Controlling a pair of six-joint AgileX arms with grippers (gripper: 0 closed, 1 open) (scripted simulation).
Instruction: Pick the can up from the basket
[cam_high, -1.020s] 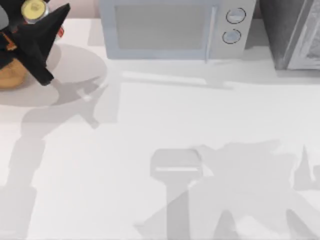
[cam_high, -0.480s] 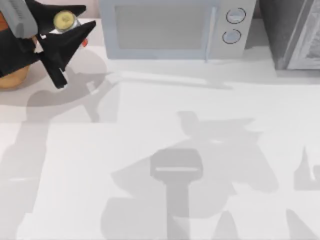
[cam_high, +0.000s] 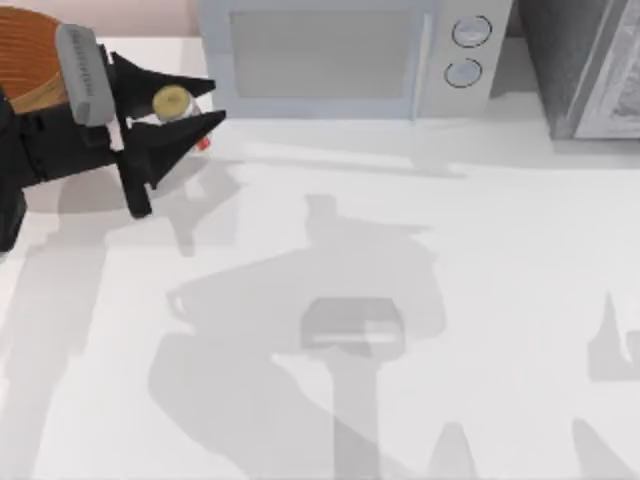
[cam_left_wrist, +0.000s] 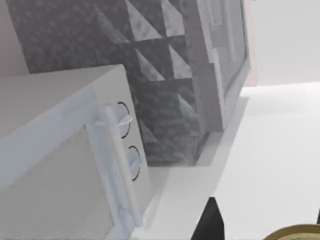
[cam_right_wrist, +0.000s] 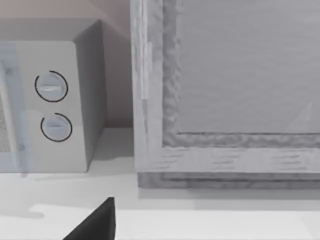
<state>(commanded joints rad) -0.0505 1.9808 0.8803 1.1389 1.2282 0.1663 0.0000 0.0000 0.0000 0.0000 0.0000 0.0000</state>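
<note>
Can (cam_high: 172, 101) | clamped in left gripper (cam_high: 190, 108) | right of basket (cam_high: 35, 60), above table (cam_high: 420, 300)

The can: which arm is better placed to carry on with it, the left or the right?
Left. In the top view the left gripper has its jaws shut on the can, already out of the basket, beside the microwave. The right arm is nowhere near it.

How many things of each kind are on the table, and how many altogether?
Cans: 1, the can, held in the left gripper.
Baskets: 1, the basket at the table's far left.
Microwaves: 1, the microwave at the back.
Grey cabinets: 1, the grey cabinet at the back right.
Total: 4 things.
</note>
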